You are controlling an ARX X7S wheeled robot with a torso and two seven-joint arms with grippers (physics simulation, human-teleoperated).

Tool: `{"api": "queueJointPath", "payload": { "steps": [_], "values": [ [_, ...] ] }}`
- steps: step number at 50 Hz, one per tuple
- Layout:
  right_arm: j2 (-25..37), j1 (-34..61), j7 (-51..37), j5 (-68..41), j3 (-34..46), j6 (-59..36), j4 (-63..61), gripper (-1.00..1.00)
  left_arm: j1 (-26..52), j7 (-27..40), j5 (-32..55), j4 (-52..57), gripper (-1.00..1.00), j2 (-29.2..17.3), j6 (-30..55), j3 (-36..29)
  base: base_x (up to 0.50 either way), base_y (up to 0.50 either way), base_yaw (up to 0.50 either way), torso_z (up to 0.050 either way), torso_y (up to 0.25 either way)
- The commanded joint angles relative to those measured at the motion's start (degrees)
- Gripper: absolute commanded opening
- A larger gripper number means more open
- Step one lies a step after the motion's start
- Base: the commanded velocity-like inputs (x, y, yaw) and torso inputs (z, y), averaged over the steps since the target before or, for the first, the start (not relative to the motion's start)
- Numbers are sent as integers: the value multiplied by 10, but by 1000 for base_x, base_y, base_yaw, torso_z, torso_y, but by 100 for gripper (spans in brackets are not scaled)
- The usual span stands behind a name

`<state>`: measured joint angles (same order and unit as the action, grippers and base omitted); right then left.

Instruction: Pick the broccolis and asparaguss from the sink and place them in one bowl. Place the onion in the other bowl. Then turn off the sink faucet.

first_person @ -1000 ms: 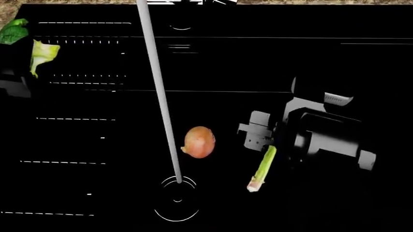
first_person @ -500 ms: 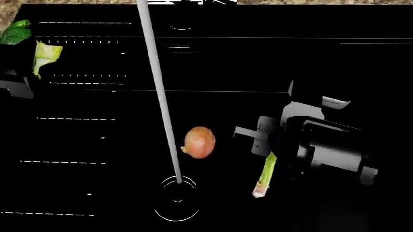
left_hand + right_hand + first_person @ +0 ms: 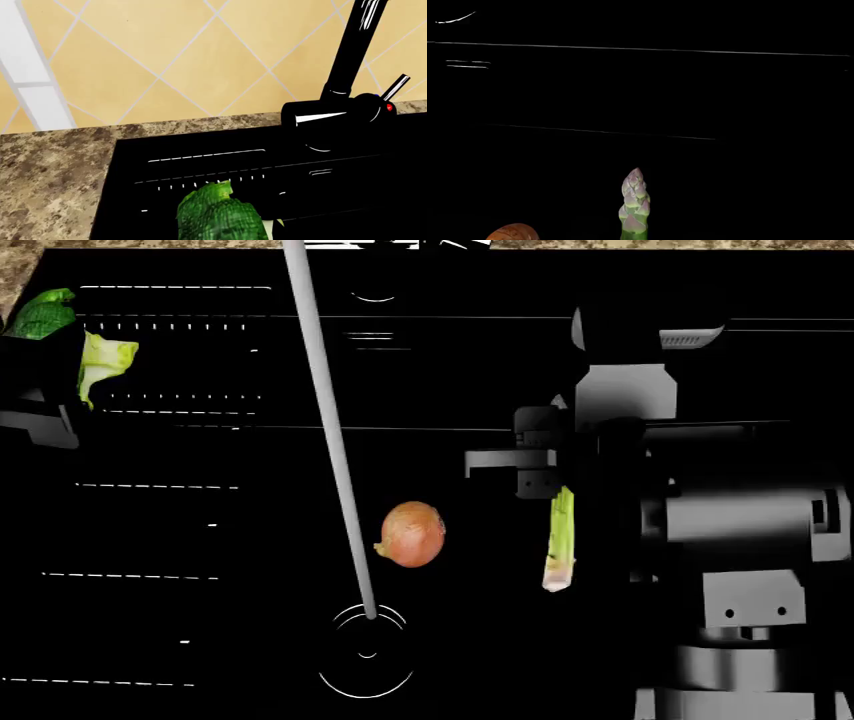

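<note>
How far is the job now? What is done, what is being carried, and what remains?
No bowl is in view, so nothing can be confirmed as placed. In hand: the left gripper holds the broccoli at the sink's far left, and the right gripper holds the asparagus above the basin. Left: the onion lies in the sink, and water runs from the faucet.

Broccoli (image 3: 217,216) at frame edge, over black sink (image 3: 267,165). Black faucet (image 3: 340,95) behind; speckled countertop (image 3: 53,170), tiled wall (image 3: 187,55).
</note>
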<state>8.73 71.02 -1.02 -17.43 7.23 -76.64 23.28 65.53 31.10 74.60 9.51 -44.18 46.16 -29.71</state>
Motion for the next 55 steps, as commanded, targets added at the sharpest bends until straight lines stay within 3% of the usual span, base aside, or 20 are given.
{"api": "queueJointPath", "payload": {
  "steps": [1,6,12,14,17,18,20,23,26,27,32,43,55],
  "values": [
    [46,21,63,-35,49,-63,-136,-100,2,-2,3,-2,-100,11,-4,2,0,0,0,0,0],
    [46,33,68,-62,6,-108,-181,-100,-1,-6,1,-4,-100,11,-7,1,0,0,0,0,0],
    [104,58,84,-114,64,-130,-256,-100,-7,-9,0,-1,-100,8,-9,0,0,0,0,0,0],
    [137,69,54,-186,104,-133,-259,-100,-6,-10,1,-1,-100,7,-8,1,0,0,0,0,0],
    [158,74,63,-222,102,-124,-305,-100,-6,-10,0,-2,-100,5,-9,2,0,0,0,0,0],
    [169,81,0,-250,93,-133,-295,-100,-5,-10,0,-2,-100,6,-9,2,0,0,0,0,0],
    [194,84,21,-259,115,-106,-322,-100,-3,-10,1,-2,-100,6,-8,2,0,0,0,0,0],
    [188,73,-9,-279,60,-126,-344,-100,-1,-8,4,4,-100,6,-6,2,0,0,0,0,0],
    [227,74,-154,-483,73,-132,-314,-100,-1,-9,2,6,-100,6,-8,2,0,0,0,0,0],
    [248,76,-143,-499,117,-131,-339,-100,-2,-7,3,4,-100,7,-8,2,0,0,0,0,0],
    [250,58,-245,-579,80,-126,-339,-100,0,-7,6,5,-100,7,-7,3,0,0,0,0,0],
    [265,26,-273,-615,65,-87,-353,-100,-7,-5,13,15,-100,-1,-10,9,0,0,0,0,23],
    [274,11,-284,-629,61,-68,-361,-100,-4,-6,14,21,-100,-2,-9,8,0,0,0,0,192]
  ]
}}
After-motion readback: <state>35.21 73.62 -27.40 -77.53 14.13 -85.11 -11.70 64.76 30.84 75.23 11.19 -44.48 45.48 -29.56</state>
